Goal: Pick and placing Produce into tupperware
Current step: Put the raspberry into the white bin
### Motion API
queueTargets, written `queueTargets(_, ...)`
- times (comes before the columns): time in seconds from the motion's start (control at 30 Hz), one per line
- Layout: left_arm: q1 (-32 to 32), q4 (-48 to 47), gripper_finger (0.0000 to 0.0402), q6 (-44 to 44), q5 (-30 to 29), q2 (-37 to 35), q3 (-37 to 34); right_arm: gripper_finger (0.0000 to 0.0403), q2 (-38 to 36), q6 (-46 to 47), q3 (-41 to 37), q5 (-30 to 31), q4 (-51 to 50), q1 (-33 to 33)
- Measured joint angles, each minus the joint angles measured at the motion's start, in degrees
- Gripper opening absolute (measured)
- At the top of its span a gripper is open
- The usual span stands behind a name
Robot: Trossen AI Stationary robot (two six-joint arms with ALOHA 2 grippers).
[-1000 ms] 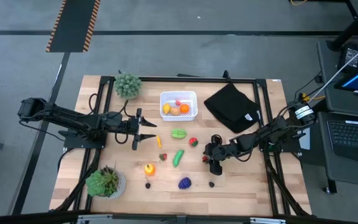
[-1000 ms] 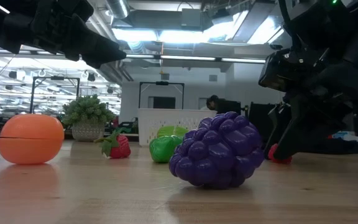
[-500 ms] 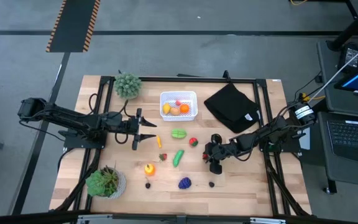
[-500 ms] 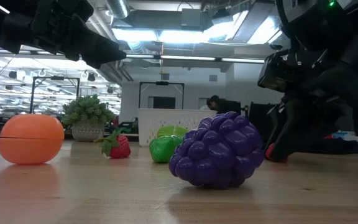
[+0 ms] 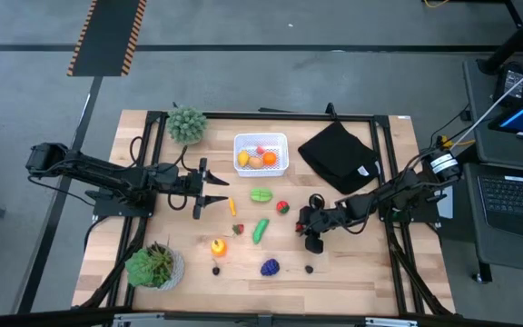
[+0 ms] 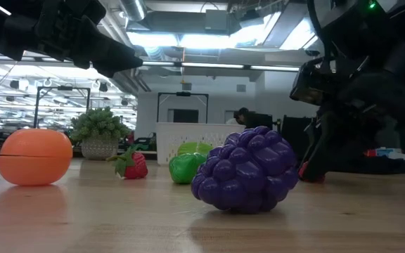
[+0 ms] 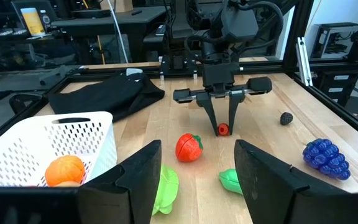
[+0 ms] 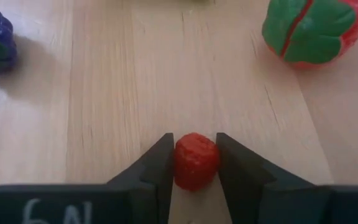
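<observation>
Small red berry (image 8: 196, 160) sits pinched between the right claw's (image 8: 194, 163) closed fingers.

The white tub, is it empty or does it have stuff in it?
Not empty. The white tub already holds a few toy pieces, a yellow one and an orange one among them, with room left.

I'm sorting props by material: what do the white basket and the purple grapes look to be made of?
The white basket looks like rigid moulded plastic: rows of slots perforate its walls, matte finish. The purple grapes look like hard or rubbery plastic: one moulded lump of beads with a soft sheen.
</observation>
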Motion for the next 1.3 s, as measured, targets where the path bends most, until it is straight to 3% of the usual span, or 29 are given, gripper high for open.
queueTargets(0.17,0.0,0.0,0.0191,0.0,0.0,0.0,0.0,0.0098,-4.4,-1.6,-0.4,-0.2,-1.2,-0.7)
queueTargets(0.37,0.0,-0.1,0.0198,0.0,0.0,0.0,0.0,0.0115,-11.9,-4.6,-0.2,1.0,-1.5,-2.5)
queueTargets(0.63,0.0,-0.2,0.0191,0.0,0.0,0.0,0.0,0.0097,-20.0,-11.2,-0.1,2.6,1.2,-6.5)
queueTargets(0.77,0.0,-0.2,0.0196,0.0,0.0,0.0,0.0,0.0111,-22.9,-15.6,-0.1,3.2,3.8,-8.9)
queueTargets(1.03,0.0,0.2,0.0192,0.0,0.0,0.0,0.0,0.0096,-24.9,-24.2,0.0,3.4,10.9,-13.0)
queueTargets(1.3,1.5,0.2,0.0191,-1.5,0.0,0.0,0.0,0.0109,-24.9,-25.9,0.1,3.1,14.5,-15.9)
